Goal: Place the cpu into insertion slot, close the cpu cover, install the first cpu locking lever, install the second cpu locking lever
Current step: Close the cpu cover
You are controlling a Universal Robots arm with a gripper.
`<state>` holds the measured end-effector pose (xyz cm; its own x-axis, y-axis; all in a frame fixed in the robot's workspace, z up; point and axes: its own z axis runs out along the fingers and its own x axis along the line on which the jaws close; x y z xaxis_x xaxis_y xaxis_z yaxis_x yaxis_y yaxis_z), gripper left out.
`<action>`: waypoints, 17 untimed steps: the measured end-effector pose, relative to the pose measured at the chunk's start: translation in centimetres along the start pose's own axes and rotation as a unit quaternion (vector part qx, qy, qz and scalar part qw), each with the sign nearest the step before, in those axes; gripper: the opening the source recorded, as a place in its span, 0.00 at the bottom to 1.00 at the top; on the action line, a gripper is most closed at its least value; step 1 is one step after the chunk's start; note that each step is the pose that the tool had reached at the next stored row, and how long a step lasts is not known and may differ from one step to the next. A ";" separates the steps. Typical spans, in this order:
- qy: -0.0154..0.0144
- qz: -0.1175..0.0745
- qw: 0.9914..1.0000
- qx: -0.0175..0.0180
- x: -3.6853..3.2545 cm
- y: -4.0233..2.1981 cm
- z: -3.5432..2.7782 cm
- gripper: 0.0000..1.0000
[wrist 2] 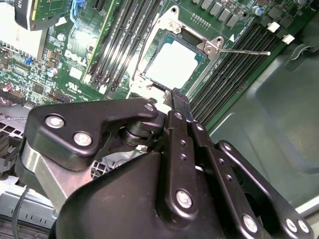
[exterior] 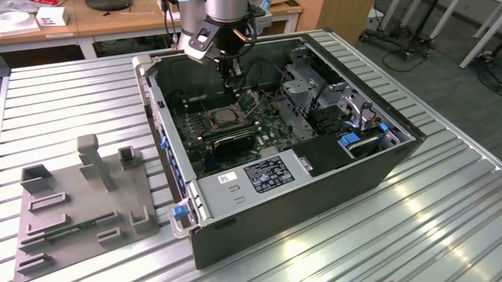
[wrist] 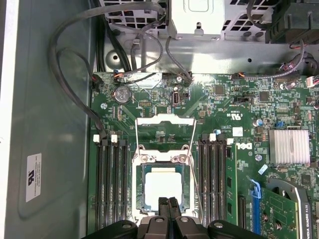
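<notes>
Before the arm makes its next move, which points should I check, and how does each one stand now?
1. cpu seated flat in the insertion slot: ok.
2. cpu cover closed: not ok, it stands open.
3. locking lever latched: not ok, it sticks out sideways from the slot.
4. gripper free of load: ok, shut on nothing.
5. gripper clear of the cpu: cannot tell; it hangs close over the slot's edge.

One cpu (wrist: 163, 185), one cpu cover (wrist: 165, 119)
</notes>
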<state>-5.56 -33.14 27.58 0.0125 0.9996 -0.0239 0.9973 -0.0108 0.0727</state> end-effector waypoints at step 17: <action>0.000 0.000 1.000 0.000 0.01 0.97 0.07 0.11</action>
<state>-4.59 -33.14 27.58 0.0126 0.9996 -0.0239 0.9973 -0.0108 0.0727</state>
